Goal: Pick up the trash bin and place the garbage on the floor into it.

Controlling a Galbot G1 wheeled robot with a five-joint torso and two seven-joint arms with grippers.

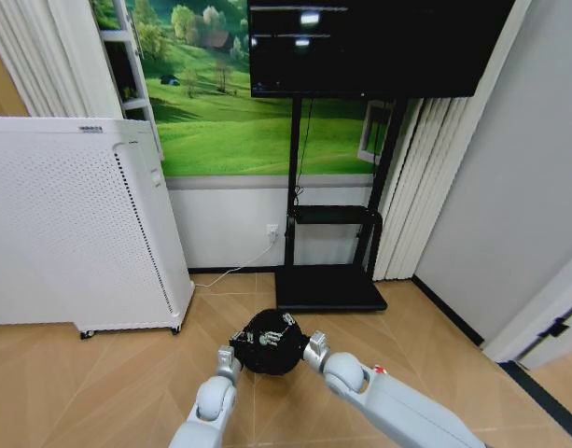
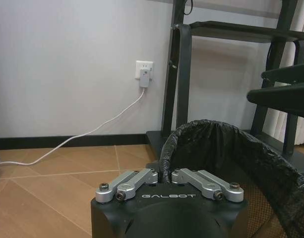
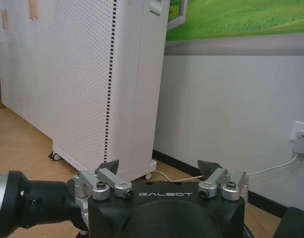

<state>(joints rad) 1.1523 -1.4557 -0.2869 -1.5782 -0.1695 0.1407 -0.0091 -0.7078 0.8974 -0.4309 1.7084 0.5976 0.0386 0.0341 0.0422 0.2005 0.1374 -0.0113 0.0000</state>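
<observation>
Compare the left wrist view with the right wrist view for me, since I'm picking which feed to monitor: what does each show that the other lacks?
Left wrist view alone: the left gripper shut on the trash bin rim, plus the black TV stand.

Right wrist view alone: the right gripper open, the white perforated cabinet on casters, and the landscape mural.

Both: the wall outlet with its white cable, the white wall and wood floor.

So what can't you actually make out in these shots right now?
- Inside of the trash bin: head view, both grippers crowd its rim.
- Its lower wall and base: left wrist view, cut off by the frame edge and the left gripper, whose fingers are shut on the liner rim.
- What lies under the right gripper, fingers open: right wrist view, its own body blocks it.
- Small red-and-white bit beside the right arm: too small to identify.
</observation>
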